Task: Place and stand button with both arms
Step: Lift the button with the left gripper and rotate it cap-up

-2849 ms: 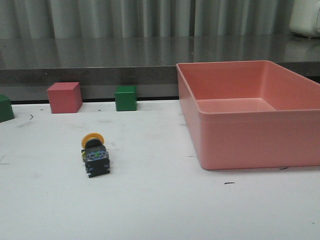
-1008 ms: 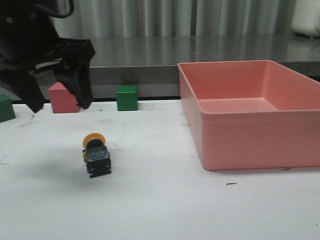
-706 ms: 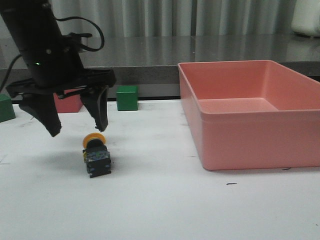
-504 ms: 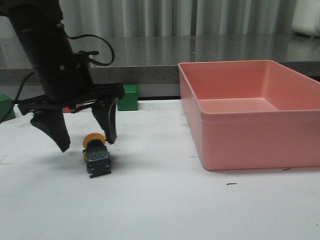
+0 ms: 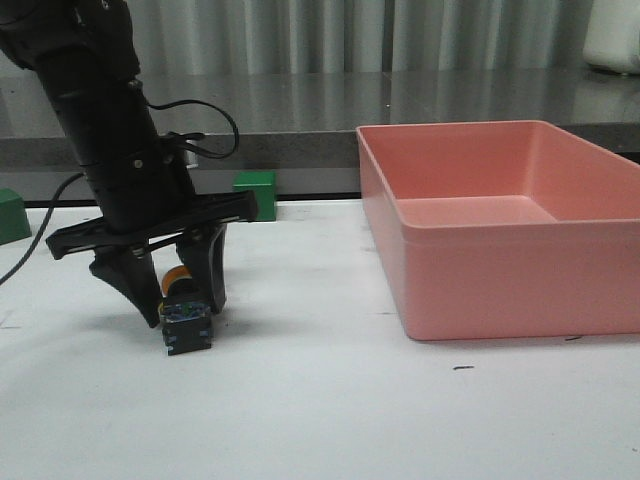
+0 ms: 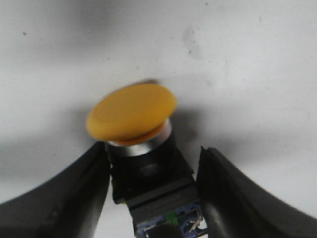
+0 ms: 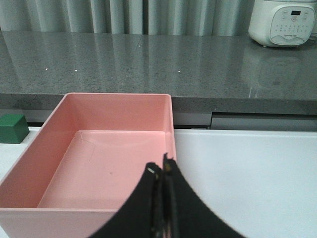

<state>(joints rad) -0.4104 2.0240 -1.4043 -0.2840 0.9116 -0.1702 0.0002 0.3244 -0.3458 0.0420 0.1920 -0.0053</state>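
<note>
The button (image 5: 188,325) lies on its side on the white table, yellow cap pointing away from me, blue-and-black base toward the front. My left gripper (image 5: 183,308) has come down over it, one finger on each side. In the left wrist view the yellow cap (image 6: 131,111) sits just beyond the fingertips, and both fingers (image 6: 74,193) flank the black body. My left gripper (image 6: 153,151) is closing on the button, which still rests on the table. My right gripper (image 7: 162,166) is shut and empty, hovering near the pink bin's front right corner; it is out of the front view.
A large pink bin (image 5: 500,270), seen empty in the right wrist view (image 7: 119,95), fills the table's right side. A green cube (image 5: 255,183) stands at the back behind the left arm, another green block (image 5: 10,215) at the left edge. A white appliance (image 7: 282,22) sits on the grey counter.
The left arm came in from the upper left, dropped over the button, and its fingers narrowed toward the button's sides. The pink cube is now hidden behind the arm.
</note>
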